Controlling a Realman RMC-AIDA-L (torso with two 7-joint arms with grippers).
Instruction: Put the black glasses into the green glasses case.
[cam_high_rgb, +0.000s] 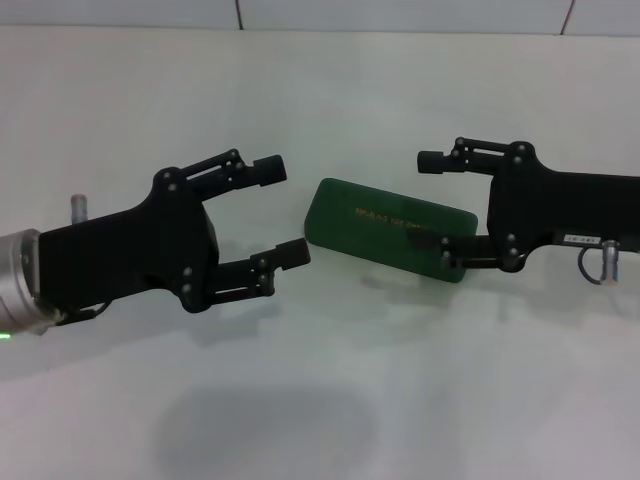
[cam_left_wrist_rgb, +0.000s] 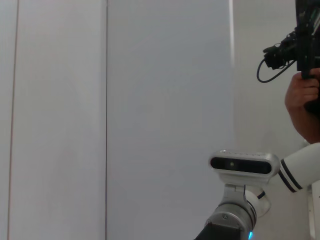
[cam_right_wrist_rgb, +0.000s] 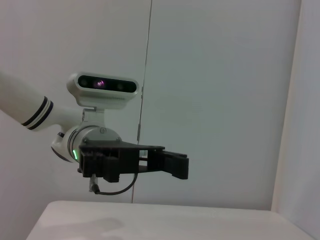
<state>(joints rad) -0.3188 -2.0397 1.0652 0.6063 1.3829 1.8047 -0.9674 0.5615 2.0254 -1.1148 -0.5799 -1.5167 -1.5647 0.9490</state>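
The green glasses case (cam_high_rgb: 385, 228) lies shut on the white table (cam_high_rgb: 330, 400), gold lettering on its lid facing up. The black glasses are out of view. My left gripper (cam_high_rgb: 283, 212) hovers just left of the case, open, nothing between its fingers. On the other side, my right gripper (cam_high_rgb: 437, 208) is open too, and its lower finger (cam_high_rgb: 452, 252) overlaps the case's right end. Whether that finger touches the case I cannot tell. The right wrist view shows the left gripper (cam_right_wrist_rgb: 180, 167) side-on above the table (cam_right_wrist_rgb: 165, 220).
The back wall (cam_high_rgb: 400, 12) runs along the table's far edge. In the wrist views the other arm's wrist camera (cam_left_wrist_rgb: 242, 164) shows against plain walls. A person's hand (cam_left_wrist_rgb: 302, 100) holding a black device shows at the edge of the left wrist view.
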